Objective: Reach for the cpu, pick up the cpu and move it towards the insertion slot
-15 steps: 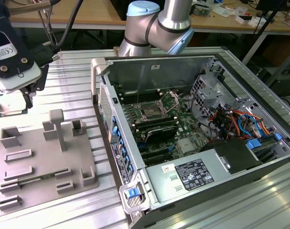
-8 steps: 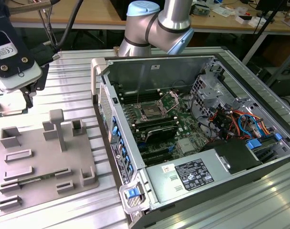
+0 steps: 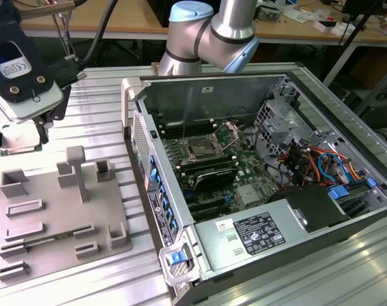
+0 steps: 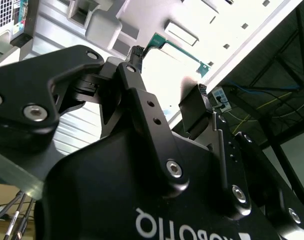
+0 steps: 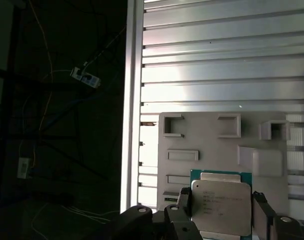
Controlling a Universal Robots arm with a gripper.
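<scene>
The cpu (image 5: pixel 221 206) is a pale silvery square on a green board, and it sits between the two black fingers (image 5: pixel 184 202) of my gripper (image 5: pixel 223 212), which is shut on it. In the exterior view my gripper (image 3: pixel 21 141) hangs at the far left with the cpu (image 3: pixel 20 151) flat under it, lifted above the ribbed table beside the grey tray (image 3: pixel 50 220). In the second wrist view the cpu's green edge (image 4: pixel 184 50) shows between the fingertips (image 4: pixel 136 52). The insertion slot (image 3: pixel 201 148) lies open on the motherboard inside the case, well off to the exterior view's right of my gripper.
The open computer case (image 3: pixel 132 121) stands with its metal wall between my gripper and the motherboard. Inside it are cables and a drive cage (image 3: pixel 289 121). The grey tray carries raised blocks (image 3: pixel 75 167). The arm's joint (image 3: pixel 209 35) stands behind the case.
</scene>
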